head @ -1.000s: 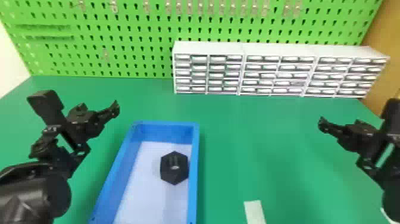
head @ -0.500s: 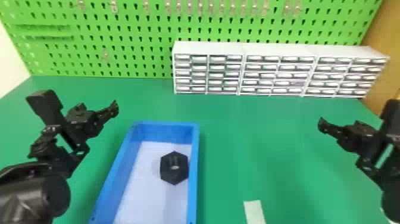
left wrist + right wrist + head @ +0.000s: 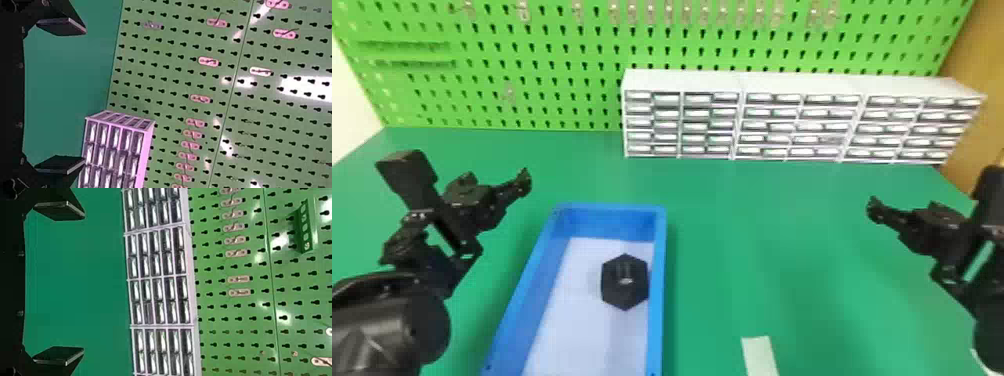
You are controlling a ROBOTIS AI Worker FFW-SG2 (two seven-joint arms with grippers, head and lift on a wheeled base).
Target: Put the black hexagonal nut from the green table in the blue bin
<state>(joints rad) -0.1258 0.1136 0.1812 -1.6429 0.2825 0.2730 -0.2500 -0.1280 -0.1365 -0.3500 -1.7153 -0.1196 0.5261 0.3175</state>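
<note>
The black hexagonal nut [image 3: 625, 282] lies flat on the white floor of the blue bin [image 3: 658, 300], close to its right wall. My left gripper [image 3: 526, 183] is held above the green table [image 3: 762, 240], left of the bin's far end and apart from the nut. Over the table's right side is my right gripper [image 3: 874, 209], well away from the bin. In its wrist view the left gripper [image 3: 84, 96] has its two fingers wide apart with nothing between them. The right gripper [image 3: 83, 284] is likewise open and holds nothing.
White drawer cabinets [image 3: 682, 122] stand along the back of the table, in front of a green pegboard [image 3: 532, 65] with small hooks. A pale strip [image 3: 760, 356] lies on the table right of the bin, near the bottom edge.
</note>
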